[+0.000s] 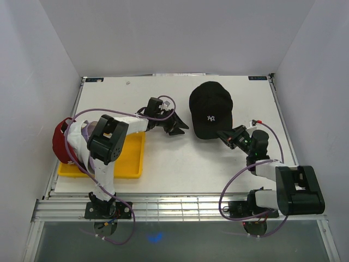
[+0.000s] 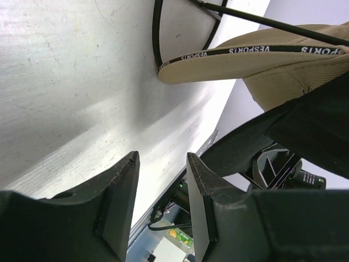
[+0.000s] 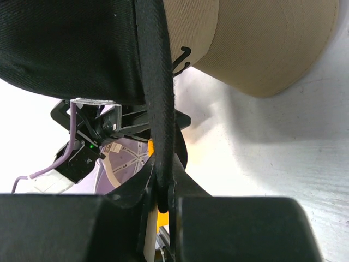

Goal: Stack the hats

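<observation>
While the red hat (image 1: 59, 143) lies far left by the yellow tray (image 1: 134, 159) | left gripper (image 2: 162, 174) jaws apart, holding nothing | black hat (image 1: 211, 106) mid-table, tan hat (image 3: 262, 43) showing beneath it | right gripper (image 3: 161, 188) pinched onto the black hat's brim.

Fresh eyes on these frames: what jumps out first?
The black NY cap at mid-right of the table, its brim pinched by the right gripper. The wrist views show a tan cap under it. The left gripper hangs open and empty nearby; a red cap sits far left by the yellow tray.
</observation>
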Available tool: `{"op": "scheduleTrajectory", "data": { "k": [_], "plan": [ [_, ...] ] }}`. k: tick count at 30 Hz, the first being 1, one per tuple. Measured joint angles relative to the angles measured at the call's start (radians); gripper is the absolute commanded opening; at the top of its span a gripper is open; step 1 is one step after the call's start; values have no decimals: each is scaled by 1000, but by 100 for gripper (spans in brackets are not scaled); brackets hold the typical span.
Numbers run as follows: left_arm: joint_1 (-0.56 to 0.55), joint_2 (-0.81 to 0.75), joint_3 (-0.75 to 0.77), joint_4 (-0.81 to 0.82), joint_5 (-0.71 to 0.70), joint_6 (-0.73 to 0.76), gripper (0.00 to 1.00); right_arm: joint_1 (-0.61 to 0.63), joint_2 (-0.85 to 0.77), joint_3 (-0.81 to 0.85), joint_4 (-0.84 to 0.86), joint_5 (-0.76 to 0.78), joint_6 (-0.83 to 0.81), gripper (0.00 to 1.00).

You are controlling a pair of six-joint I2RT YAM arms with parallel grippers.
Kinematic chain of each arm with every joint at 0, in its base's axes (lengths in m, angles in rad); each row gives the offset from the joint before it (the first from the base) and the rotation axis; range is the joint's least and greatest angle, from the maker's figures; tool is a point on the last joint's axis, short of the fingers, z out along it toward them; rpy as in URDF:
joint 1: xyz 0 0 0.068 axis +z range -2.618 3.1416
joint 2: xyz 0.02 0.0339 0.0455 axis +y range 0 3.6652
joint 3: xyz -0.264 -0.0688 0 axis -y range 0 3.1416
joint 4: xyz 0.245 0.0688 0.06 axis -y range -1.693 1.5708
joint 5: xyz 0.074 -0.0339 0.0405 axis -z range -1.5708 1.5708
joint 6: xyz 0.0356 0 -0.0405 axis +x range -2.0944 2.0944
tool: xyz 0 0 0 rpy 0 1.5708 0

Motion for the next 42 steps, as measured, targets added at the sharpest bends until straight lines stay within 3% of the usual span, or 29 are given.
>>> {"op": "scheduleTrajectory", "data": {
  "k": [17,25,30,42],
  "plan": [
    [-2,-32,32,-75,-9,32,50,0,118,-2,124,-6,-8,8],
    [-2,-60,34,-87,-10,36,50,0,190,-9,195,-7,-5,16],
    [-2,-72,34,-91,-10,36,50,0,231,-12,224,-6,-3,27],
    [-2,-98,34,-109,-14,40,50,-1,304,-20,135,-2,-15,48]
  ]
}}
